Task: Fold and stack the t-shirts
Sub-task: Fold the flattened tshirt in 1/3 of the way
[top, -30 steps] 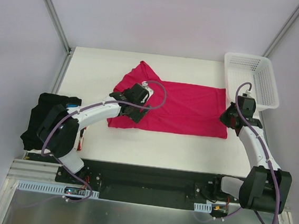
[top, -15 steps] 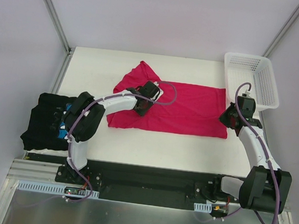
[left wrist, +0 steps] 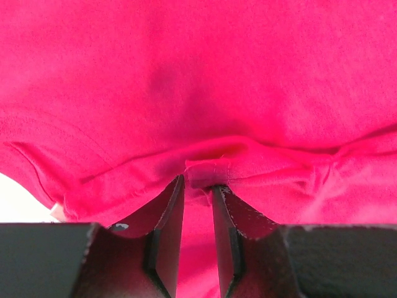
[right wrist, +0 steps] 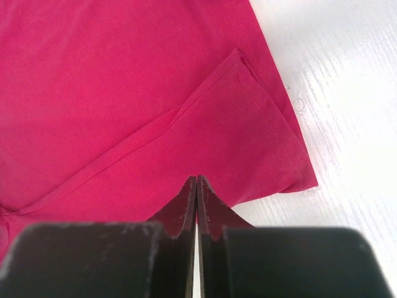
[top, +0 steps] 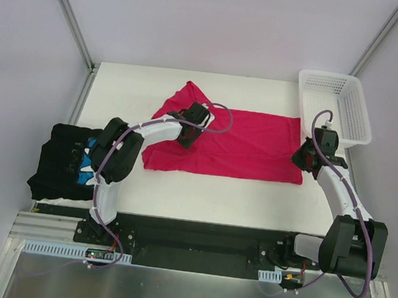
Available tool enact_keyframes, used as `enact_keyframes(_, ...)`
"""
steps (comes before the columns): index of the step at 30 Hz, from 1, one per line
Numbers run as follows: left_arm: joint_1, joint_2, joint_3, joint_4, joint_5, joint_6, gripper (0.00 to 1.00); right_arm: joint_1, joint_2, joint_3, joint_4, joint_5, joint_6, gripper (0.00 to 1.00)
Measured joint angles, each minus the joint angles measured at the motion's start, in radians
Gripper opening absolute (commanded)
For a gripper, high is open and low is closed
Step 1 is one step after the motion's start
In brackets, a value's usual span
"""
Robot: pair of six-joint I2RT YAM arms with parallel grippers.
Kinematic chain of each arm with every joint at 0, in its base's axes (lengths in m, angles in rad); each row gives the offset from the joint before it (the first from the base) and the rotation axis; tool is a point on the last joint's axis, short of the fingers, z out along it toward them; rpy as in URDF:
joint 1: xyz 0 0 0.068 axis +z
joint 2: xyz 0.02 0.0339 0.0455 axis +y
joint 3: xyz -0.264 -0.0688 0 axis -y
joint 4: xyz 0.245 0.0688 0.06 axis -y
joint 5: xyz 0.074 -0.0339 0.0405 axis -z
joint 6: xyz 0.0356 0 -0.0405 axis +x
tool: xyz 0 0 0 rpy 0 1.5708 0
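Black t-shirt with blue print lies heaped at the near left edge of the white table. Beyond it the crimson-pink t-shirt is spread across the table's middle. The right gripper has its fingers pressed together at that shirt's near right corner; no cloth is caught between them. The left gripper, fingers narrowly apart, pinches a raised fold of the crimson cloth near the collar end. A white lattice basket stands at the far right.

left tool clamped to a narrow gap, right tool closed tight.
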Motion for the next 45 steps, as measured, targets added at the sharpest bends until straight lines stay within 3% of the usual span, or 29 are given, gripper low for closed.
enact_keyframes(24, 0.018, 0.237, 0.338, 0.029, -0.001, 0.102, 0.28, 0.0, 0.034, 0.0, 0.031, 0.0, 0.0, 0.01)
enact_keyframes(28, 0.026, 0.257, 0.359, 0.023, -0.016, 0.123, 0.57, 0.0, 0.034, 0.0, 0.032, -0.01, 0.001, 0.02)
enact_keyframes(29, 0.03, 0.257, 0.374, 0.019, -0.018, 0.127, 0.68, 0.0, 0.034, 0.0, 0.033, -0.016, 0.002, 0.08)
enact_keyframes(33, 0.08, 0.257, 0.502, 0.006, -0.018, 0.146, 0.88, 0.0, 0.034, -0.011, 0.048, -0.044, 0.009, 0.13)
enact_keyframes(38, 0.211, 0.259, 0.722, 0.011, 0.045, 0.128, 0.84, 0.0, 0.026, -0.027, 0.052, -0.073, 0.01, 0.11)
enact_keyframes(40, 0.27, 0.265, 0.794, 0.026, 0.095, 0.093, 0.76, 0.0, 0.011, -0.036, 0.053, -0.081, 0.01, 0.1)
enact_keyframes(45, 0.39, 0.31, 0.85, 0.057, 0.23, -0.06, 0.69, 0.0, -0.051, -0.066, 0.048, -0.091, 0.011, 0.07)
